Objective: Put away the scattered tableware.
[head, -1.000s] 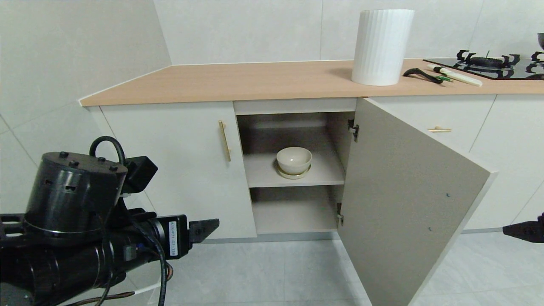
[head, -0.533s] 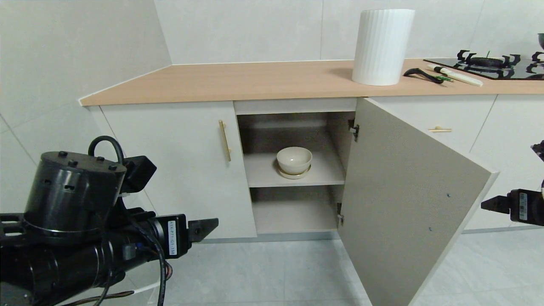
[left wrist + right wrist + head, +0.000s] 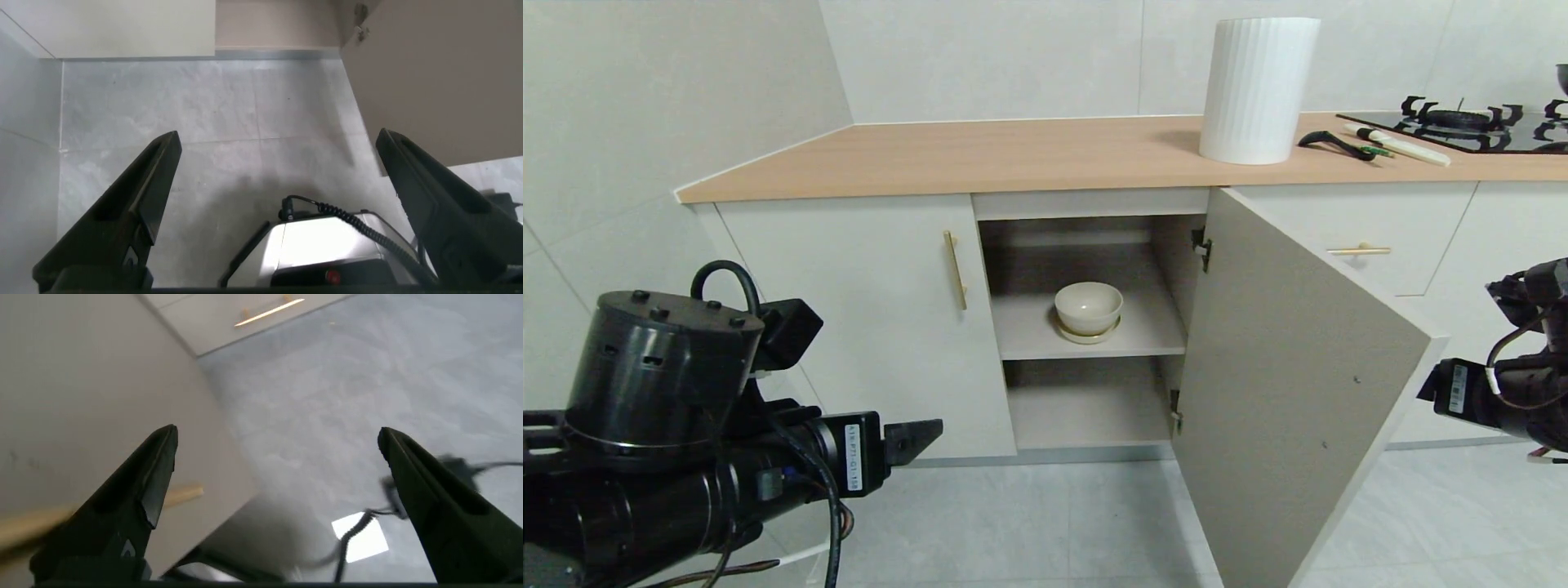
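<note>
Hanging spread, R claw [image 3: 276, 437] just beside cabinet door [image 3: 1298, 367] edge.

Head camera: set high, facing forward and down at the counter [image 3: 1013, 155] and the open cupboard door [image 3: 1298, 367] from a middle distance. Left wrist camera: low, facing down at the tiled floor [image 3: 245, 139] near the cupboard's foot. Right wrist camera: close against the door's outer face, angled down. All three views share the door and floor.
</note>
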You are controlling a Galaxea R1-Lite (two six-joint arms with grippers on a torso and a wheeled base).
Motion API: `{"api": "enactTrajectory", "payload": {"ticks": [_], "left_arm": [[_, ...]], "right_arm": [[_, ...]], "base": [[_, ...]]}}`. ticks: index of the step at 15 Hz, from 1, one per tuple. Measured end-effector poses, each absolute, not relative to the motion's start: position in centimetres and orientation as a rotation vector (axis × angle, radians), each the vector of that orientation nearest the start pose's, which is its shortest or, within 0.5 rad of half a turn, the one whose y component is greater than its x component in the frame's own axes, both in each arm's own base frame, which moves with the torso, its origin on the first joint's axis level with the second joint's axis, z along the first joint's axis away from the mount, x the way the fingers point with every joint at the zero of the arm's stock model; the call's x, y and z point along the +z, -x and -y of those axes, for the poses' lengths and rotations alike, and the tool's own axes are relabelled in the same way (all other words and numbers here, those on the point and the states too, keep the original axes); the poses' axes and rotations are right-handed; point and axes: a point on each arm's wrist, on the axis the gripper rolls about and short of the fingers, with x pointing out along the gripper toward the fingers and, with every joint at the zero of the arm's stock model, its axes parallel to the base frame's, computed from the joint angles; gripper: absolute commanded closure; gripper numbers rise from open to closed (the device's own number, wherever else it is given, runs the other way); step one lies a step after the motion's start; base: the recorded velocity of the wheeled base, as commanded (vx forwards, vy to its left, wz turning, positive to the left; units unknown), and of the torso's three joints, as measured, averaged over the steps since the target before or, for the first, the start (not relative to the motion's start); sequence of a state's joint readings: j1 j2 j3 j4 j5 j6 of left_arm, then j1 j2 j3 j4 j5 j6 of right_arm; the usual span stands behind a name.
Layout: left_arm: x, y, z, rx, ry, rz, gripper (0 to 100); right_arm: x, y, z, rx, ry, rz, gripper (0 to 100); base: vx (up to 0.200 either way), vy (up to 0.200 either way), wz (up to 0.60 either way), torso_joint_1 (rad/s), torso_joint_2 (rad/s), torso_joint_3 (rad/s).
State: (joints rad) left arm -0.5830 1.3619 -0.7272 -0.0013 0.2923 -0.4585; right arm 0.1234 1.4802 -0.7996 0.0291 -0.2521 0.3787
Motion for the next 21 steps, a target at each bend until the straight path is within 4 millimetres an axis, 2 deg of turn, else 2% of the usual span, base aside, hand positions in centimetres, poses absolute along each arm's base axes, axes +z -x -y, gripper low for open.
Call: {"api": "enactTrajectory", "payload": {"ticks": [4,9,14,17,21], "left_arm": [[19.1,-17.5,10.7,-0.142,0.174,-0.623,0],[19.3,-17.4,10.6,-0.13,0.175,-0.608,0],[19.5,-17.3,10.4,-0.108,0.155,-0.586,0],[19.7,-17.2,10.2,-0.072,0.138,-0.56,0],[19.7,-17.4,10.3,-0.065,0.141,-0.546,0]], "right_arm": [[17.6,-23.5,-3.9,-0.212,-0.264,-0.661,0],[17.2,-23.6,-7.7,-0.072,-0.276,-0.643,0],[16.9,-26.2,-12.8,0.122,-0.178,-0.655,0],[16.8,-28.5,-15.7,0.261,-0.109,-0.657,0],[16.1,-30.9,-17.7,0.355,-0.109,-0.674,0]], "base": [[0.0,0.0,0.0,0.0,0.0,0.0],[0.0,0.0,0.0,0.0,0.0,0.0],[0.0,0.0,0.0,0.0,0.0,0.0],[0.0,0.0,0.0,0.0,0.0,0.0],[0.0,0.0,0.0,0.0,0.0,0.0]]}}
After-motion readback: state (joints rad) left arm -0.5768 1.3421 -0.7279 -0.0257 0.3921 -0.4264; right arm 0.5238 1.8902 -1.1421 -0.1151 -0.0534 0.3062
